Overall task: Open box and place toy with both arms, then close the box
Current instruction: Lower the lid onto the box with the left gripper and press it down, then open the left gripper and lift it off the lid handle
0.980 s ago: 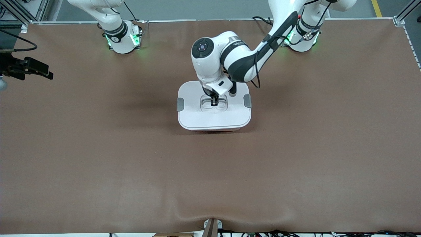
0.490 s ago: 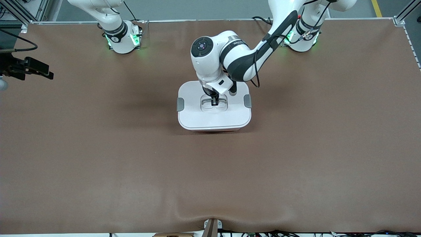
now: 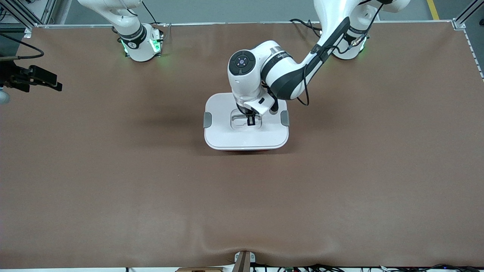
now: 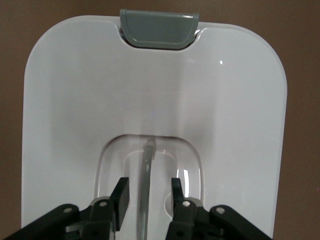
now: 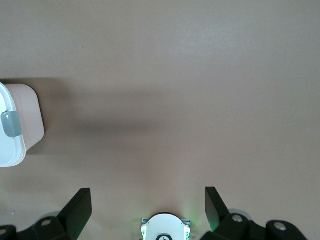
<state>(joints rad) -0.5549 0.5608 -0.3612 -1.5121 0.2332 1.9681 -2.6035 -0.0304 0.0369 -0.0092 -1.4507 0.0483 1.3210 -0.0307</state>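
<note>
Box: the box (image 3: 246,126) sits mid-table, white lid (image 4: 155,100) on, toy unseen.
Change: left hand (image 4: 148,192) has just let go; fingers now parted astride the lid's recessed handle (image 4: 148,165).
Meaning: closing looks finished.
Right hand (image 5: 148,202): open, waiting well apart from the box.

The box (image 3: 246,126) sits on the table (image 3: 113,181) about midway between the two arms' ends, with its lid (image 4: 80,100) on and one clip (image 3: 207,119) on the side toward the right arm, another clip (image 3: 284,118) toward the left arm. The left gripper (image 4: 148,192) is just over the handle (image 4: 146,175) in the lid's centre hollow, a finger on either side of it. The right gripper (image 5: 148,202) waits high over bare table toward the right arm's end, well apart from the box.
</note>
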